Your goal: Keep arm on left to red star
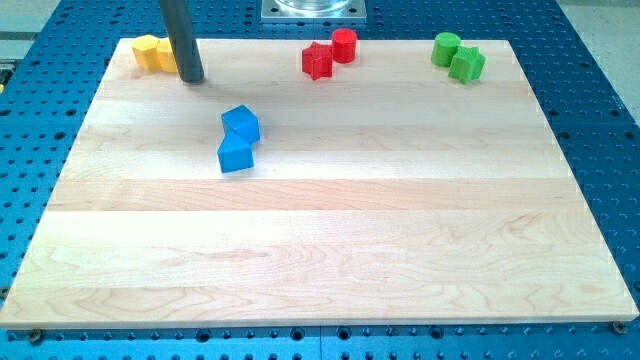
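The red star (317, 61) lies near the top edge of the wooden board (320, 250), touching a red cylinder (344, 45) on its upper right. My tip (192, 79) rests on the board far to the left of the red star, just right of the yellow blocks (155, 53) at the top left corner. The rod rises from the tip out of the view's top and hides part of a yellow block.
Two blue blocks (238, 138) sit together below and right of the tip. A green cylinder (446, 48) and a green block (467, 64) lie at the top right. A metal base plate (314, 10) is at the view's top. Blue perforated table surrounds the board.
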Robot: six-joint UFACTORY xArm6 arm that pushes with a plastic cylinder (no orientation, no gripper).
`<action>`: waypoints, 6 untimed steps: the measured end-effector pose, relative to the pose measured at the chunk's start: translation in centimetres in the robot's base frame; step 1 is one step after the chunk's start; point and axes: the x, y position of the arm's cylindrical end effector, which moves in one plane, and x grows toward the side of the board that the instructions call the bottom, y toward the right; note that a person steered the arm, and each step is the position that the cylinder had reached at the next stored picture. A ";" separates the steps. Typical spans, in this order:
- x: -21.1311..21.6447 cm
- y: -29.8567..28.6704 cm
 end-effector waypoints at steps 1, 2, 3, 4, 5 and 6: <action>1.4 0.2; 2.6 0.7; 5.0 5.4; 6.0 9.5; 5.5 9.8; 4.8 9.8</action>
